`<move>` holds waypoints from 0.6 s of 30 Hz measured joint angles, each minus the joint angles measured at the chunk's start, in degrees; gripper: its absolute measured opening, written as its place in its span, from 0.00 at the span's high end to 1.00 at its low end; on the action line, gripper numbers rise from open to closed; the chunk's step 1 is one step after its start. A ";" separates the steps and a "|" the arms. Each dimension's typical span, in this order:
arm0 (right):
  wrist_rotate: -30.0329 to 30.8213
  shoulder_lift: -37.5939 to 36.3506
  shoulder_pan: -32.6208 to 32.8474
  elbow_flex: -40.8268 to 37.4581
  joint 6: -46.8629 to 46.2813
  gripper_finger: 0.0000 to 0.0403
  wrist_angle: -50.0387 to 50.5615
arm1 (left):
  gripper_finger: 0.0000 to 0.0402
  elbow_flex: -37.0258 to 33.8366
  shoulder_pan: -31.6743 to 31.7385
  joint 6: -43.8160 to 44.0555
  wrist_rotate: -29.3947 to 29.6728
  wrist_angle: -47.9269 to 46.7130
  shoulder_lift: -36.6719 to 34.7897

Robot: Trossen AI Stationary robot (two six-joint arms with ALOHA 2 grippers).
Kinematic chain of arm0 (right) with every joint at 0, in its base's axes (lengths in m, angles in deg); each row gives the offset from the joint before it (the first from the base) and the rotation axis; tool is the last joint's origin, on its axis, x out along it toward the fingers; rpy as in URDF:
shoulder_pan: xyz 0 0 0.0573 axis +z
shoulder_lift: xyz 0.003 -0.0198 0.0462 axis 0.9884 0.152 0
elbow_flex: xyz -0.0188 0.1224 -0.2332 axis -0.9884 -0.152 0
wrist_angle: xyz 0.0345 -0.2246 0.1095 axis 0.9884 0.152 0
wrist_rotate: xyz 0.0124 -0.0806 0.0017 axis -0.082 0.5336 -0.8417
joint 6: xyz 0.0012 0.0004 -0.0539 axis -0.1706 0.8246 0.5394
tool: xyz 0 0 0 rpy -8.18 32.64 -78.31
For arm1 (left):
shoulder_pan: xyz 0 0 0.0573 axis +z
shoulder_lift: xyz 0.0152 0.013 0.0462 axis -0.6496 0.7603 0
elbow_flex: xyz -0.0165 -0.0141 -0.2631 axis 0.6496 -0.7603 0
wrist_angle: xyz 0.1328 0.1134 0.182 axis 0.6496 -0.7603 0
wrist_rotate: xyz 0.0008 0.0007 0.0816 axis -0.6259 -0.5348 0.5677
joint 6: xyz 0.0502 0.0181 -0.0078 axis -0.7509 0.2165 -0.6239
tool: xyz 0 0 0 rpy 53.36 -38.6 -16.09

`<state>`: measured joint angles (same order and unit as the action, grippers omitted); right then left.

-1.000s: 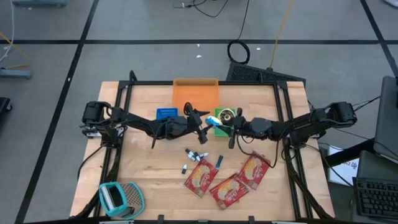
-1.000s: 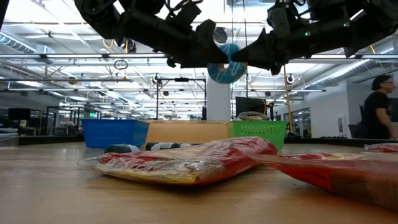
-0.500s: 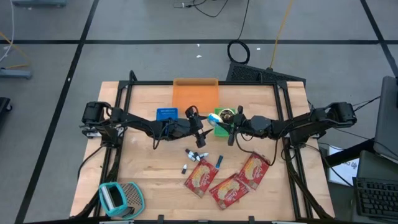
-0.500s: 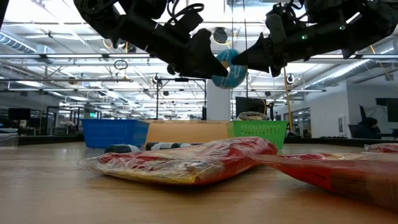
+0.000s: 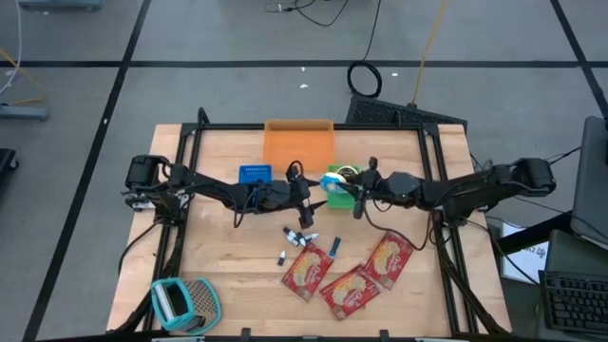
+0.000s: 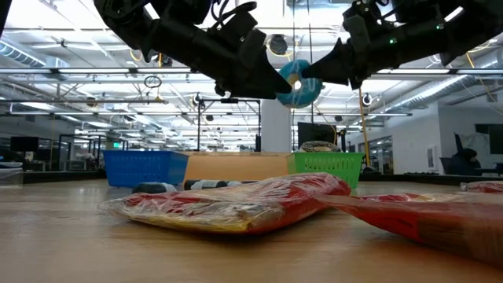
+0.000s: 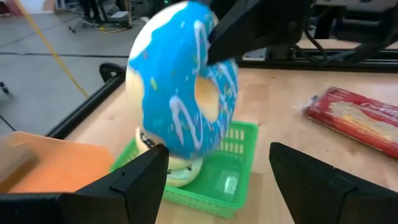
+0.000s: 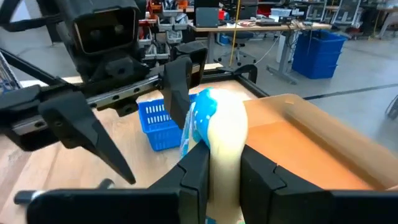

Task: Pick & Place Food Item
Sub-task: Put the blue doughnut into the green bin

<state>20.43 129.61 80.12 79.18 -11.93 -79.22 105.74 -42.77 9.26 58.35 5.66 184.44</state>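
A donut with blue icing [image 7: 180, 93] hangs in the air above the green basket [image 5: 339, 197], which stands near the table's middle. My right gripper [image 8: 221, 158] is shut on the donut [image 6: 297, 82]. My left gripper [image 7: 217, 168] faces it from the table's left side, wide open, just short of the iced face. A round sandwich-like item [image 7: 168, 173] lies in the green basket [image 7: 230, 180]. My right gripper pinches the donut's ring [image 8: 219, 146] between its two fingers, one on the iced face and one on the pale underside. The fingers come level from the table's right side. The donut stands on edge, lifted clear above the basket. My left gripper has one fingertip [image 8: 177, 93] close beside the icing; I cannot tell whether it touches.
A blue basket [image 5: 254, 174] and an orange tray [image 5: 298, 142] stand toward the far edge. Three red snack packets [image 5: 347, 285] and several small dark items [image 5: 299, 237] lie toward the near edge. A teal object [image 5: 180, 302] sits at the near left corner.
My right gripper has barely moved and keeps holding the donut in about the same place, still on edge and clear of the basket. My left gripper has stayed open and turned at the wrist toward the donut.
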 joint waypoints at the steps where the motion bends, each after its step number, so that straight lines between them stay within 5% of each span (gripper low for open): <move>1: 0.19 -1.08 -0.06 0.00 0.86 0.87 1.52 | 0.31 0.00 0.04 -0.51 -0.01 0.16 0.00; 11: 3.83 -5.49 -4.57 0.00 3.86 0.87 9.74 | 0.31 0.00 2.05 0.33 -8.25 0.35 0.00; 18: -13.45 -5.44 -10.50 0.01 2.32 0.87 12.56 | 0.31 -0.04 6.54 2.70 -16.71 3.19 -0.58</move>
<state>6.98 124.16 69.63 79.19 -9.61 -66.66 105.70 -36.23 11.97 41.64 8.86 183.86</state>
